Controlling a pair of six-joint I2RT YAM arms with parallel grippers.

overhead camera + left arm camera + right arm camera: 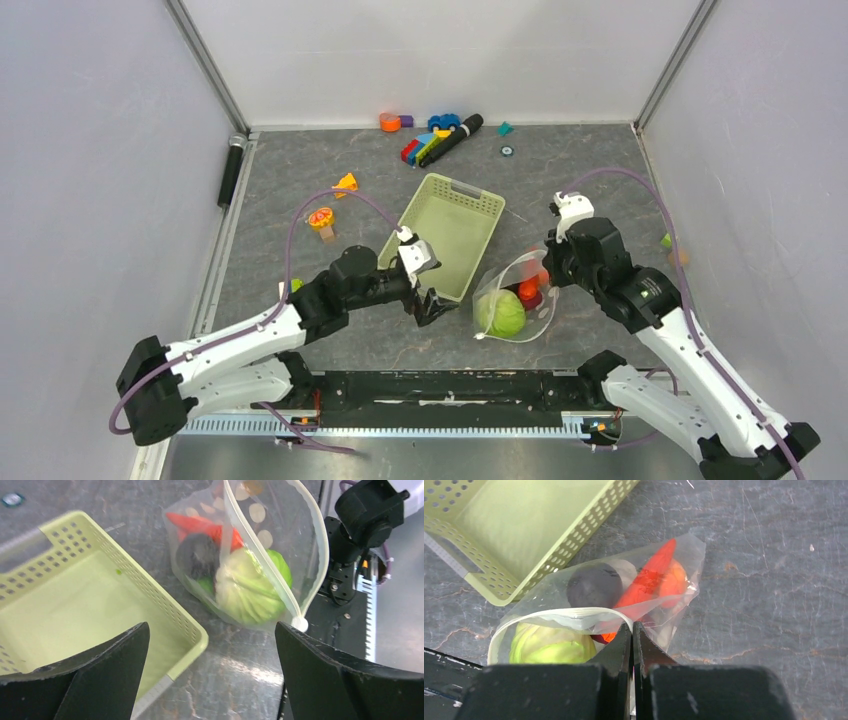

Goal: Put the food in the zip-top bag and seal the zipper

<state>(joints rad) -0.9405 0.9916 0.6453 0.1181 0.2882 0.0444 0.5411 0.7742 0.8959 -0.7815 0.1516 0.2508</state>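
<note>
Though clear of left jaws, zipper (574,613) between closed right jaws.

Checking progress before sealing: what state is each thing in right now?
Bag: mouth open, food inside.
Zipper: unsealed.
Basket: empty.
Left gripper: open, holding nothing.
Right gripper: shut on bag rim.

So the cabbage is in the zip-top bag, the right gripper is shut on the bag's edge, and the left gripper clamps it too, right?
Not the left gripper: the left wrist view shows it open, holding nothing, short of the zip-top bag. The cabbage is in the bag and the right gripper is shut on its edge.
</note>
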